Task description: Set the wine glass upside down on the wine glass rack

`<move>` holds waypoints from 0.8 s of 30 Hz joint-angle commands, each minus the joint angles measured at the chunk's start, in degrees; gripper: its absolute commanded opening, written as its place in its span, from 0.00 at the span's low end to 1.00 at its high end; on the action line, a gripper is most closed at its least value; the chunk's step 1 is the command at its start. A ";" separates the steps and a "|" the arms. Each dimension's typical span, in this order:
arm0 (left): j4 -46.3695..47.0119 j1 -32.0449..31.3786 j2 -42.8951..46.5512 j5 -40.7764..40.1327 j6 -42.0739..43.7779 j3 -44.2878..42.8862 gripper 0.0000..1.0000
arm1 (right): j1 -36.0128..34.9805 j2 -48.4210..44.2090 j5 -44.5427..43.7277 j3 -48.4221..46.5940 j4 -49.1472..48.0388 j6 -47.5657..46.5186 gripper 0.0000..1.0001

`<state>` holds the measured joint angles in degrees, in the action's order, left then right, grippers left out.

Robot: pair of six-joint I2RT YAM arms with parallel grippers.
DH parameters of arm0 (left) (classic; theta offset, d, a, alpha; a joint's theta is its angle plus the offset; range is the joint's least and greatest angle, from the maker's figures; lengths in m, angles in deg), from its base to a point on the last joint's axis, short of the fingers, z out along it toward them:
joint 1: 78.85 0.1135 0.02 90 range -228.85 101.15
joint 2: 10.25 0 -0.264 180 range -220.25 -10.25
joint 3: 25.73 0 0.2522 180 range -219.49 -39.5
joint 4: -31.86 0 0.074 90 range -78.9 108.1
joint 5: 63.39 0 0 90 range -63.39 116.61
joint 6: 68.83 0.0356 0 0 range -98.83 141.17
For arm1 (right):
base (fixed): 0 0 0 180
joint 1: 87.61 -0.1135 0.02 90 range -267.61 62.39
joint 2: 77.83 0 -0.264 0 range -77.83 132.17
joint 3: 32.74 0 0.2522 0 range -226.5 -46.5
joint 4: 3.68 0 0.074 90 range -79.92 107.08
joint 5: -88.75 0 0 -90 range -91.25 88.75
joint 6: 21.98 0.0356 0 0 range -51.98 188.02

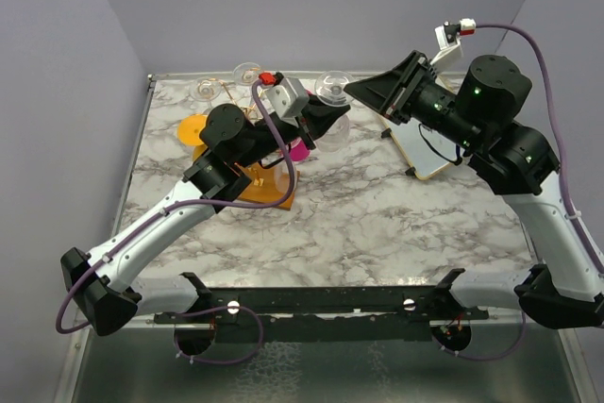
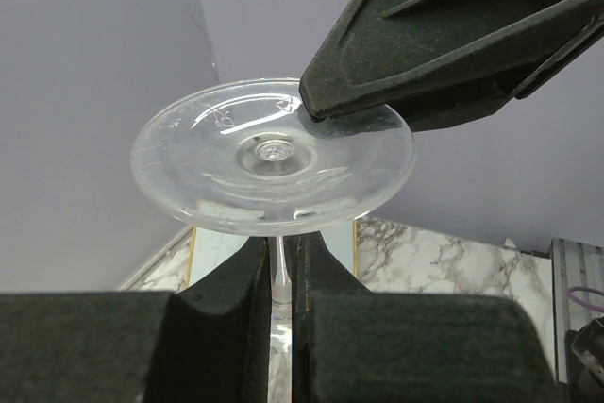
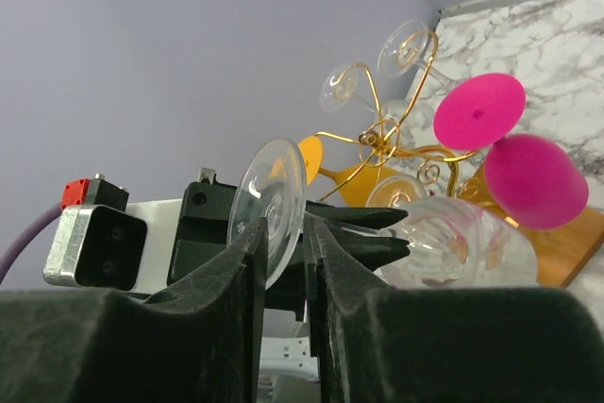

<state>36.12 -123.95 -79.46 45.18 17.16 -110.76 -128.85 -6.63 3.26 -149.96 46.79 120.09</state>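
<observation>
Reaching over a marble table (image 1: 377, 214), two robot arms meet at one clear wine glass (image 1: 332, 88), and we watch from above and from both wrists. The left arm (image 1: 170, 219) stretches from the near left corner toward the middle; the right arm (image 1: 528, 158) bends in from the right. The wine glass rack (image 1: 269, 191), gold wire curls on an orange-brown wooden base, stands on the far left part of the table, with a pink glass (image 3: 528, 176), an orange glass (image 1: 193, 129) and clear glasses (image 3: 406, 49) among its arms. The wine glass is held off the table just right of the rack, turned upside down, its bowl (image 3: 453, 243) below the foot. We see the left gripper (image 2: 280, 250) clamped on the thin stem (image 2: 279, 276). The right gripper (image 3: 283, 233) has its jaws drawn narrow, one on each side of the rim of the round foot (image 2: 272, 153); we cannot tell whether they pinch it.
</observation>
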 commanded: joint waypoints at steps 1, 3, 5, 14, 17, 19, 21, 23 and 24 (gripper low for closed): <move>4.86 -0.07 0.84 5.44 3.40 -0.23 0.00 | 0.01 -1.04 3.00 1.20 5.50 2.86 0.19; 5.21 -0.07 1.03 6.16 3.83 0.10 0.00 | 0.01 -1.59 3.29 2.08 5.71 4.05 0.15; 5.42 -0.07 1.26 6.68 3.80 0.27 0.00 | 0.01 -1.97 3.12 2.69 6.26 5.32 0.09; 5.54 -0.07 3.06 5.01 -5.67 2.78 0.45 | 0.01 -4.68 -0.72 4.65 10.28 11.14 0.01; 5.54 -0.07 4.29 5.35 -10.72 4.08 0.60 | 0.01 -6.33 -1.73 6.52 11.99 13.38 0.01; 5.45 -0.09 5.28 5.15 -13.74 5.07 0.65 | 0.01 -7.76 -2.52 8.54 12.29 14.19 0.01; 5.45 -0.10 6.45 5.24 -17.32 5.94 0.69 | 0.01 -8.97 -3.89 10.07 13.04 14.29 0.01; 5.33 -0.04 7.72 5.26 -21.49 6.45 0.70 | 0.01 -10.18 -5.28 11.45 13.90 14.03 0.01; 5.17 -0.07 8.36 5.05 -23.85 6.89 0.70 | 0.01 -10.68 -5.83 12.04 13.79 13.44 0.01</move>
<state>36.75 -123.99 -75.32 50.23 4.68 -103.68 -128.60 -14.81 1.75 -140.45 55.73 134.19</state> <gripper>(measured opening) 0.696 0.037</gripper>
